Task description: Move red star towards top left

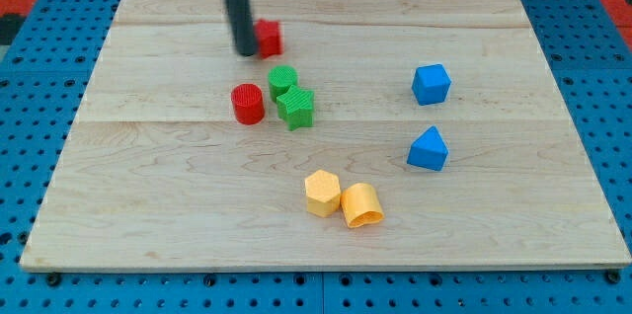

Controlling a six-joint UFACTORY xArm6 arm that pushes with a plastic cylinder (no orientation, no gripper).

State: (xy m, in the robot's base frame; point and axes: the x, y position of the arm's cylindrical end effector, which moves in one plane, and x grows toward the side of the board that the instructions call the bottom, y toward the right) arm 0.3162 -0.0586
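Near the view's top, my tip touches the red star from its left, grasping nothing; a top-left push needs repositioning.

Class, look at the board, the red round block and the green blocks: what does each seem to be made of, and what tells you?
Board: pale wood, matt, shown by grain lines and plank seams.
Red round block: likely plastic, with fine ridges, perhaps printed.
Green blocks: the same ridged, matt plastic look. The material is not certain from the picture alone.

No readable text, label, brand, number or sign shows anywhere in the view.
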